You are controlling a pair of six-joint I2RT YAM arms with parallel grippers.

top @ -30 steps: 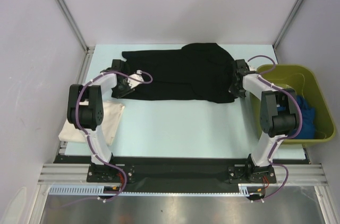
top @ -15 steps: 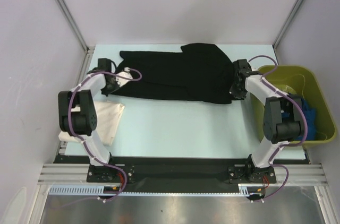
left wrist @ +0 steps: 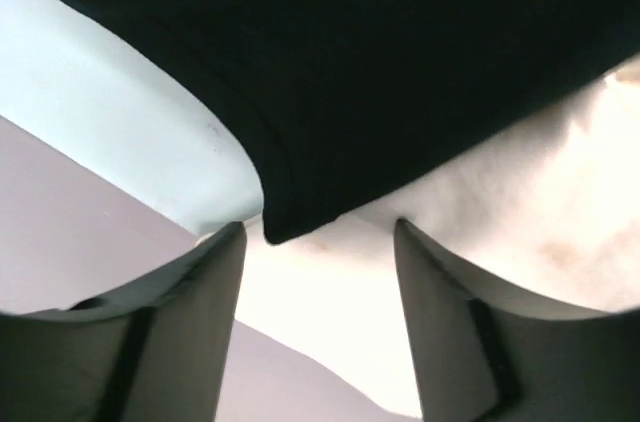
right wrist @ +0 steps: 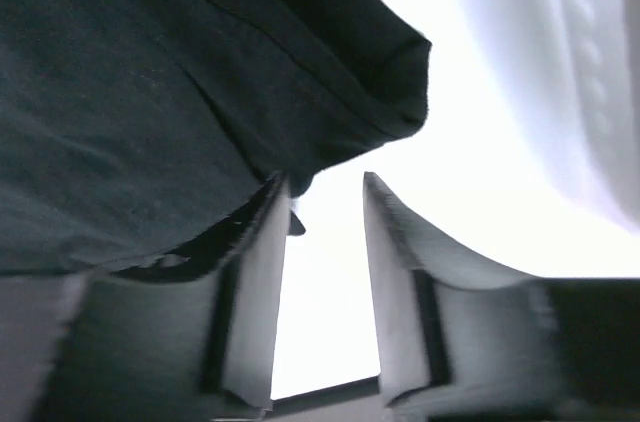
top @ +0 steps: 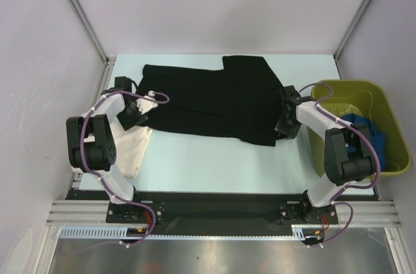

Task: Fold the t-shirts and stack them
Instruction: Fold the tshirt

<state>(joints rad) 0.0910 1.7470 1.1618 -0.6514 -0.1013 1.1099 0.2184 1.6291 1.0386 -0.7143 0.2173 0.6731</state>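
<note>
One cream t-shirt (top: pixel 132 150): lying flat at the left edge of the table (top: pixel 214 157), partly under the left arm.
Left gripper (top: pixel 134 112): hovering low at the left end of the black t-shirt (top: pixel 214 99), jaws standing well apart and clamping nothing. The hem corner is poking toward the gap unpinched, with cream cloth showing beneath it.
Black t-shirt: lying spread across the middle of the table, its left end overlapping the cream one and its right end creasing slightly.
Right gripper (top: pixel 285 121): sitting at the shirt's right edge, jaws partly parted and holding nothing. Cloth is draping against one finger only.
Olive-green bin (top: pixel 390 108): standing at the right edge, with the blue t-shirt (top: pixel 365 136) bunching inside.
Step in hand: probably getting the black shirt flat and square before folding it.
Doing it well: both sides should be pinching only the black hem, at matching corners, and moving together so the cloth is not skewing.
Risk: the left jaws may be catching the cream cloth underneath along with the hem.
</note>
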